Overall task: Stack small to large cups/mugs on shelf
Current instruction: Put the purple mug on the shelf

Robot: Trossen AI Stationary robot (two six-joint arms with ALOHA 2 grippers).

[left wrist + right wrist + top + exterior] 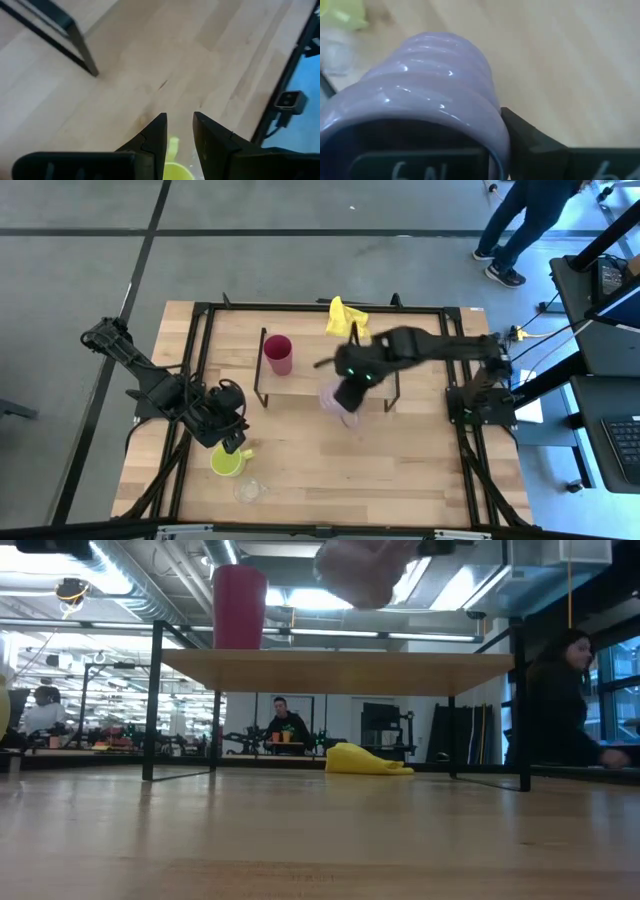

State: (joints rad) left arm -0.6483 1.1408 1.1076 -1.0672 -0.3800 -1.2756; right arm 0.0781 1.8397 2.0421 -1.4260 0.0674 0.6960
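Note:
The red cup (278,354) stands upright on the left end of the shelf (320,385), and shows there in the low view too (238,605). My right gripper (345,404) is shut on the lilac mug (337,402), which it holds above the shelf's near edge (365,568). The yellow-green mug (227,462) stands on the table at the near left, with the clear glass (247,490) just nearer. My left gripper (236,445) hovers over the yellow-green mug with its fingers a little apart (179,120). The mug's handle (172,149) shows below them. My right gripper holds the lilac mug by its rim (490,127). One finger is inside the mug and the other finger (532,145) lies against its ribbed outer wall. The mug is lifted clear above the shelf's board (330,670) and tilted.
A yellow cloth (345,316) lies on the table behind the shelf, and shows under it in the low view (365,760). Black frame rails (190,370) run along the table's edges. The shelf's black end frame (75,37) stands near my left gripper. People are in the room beyond.

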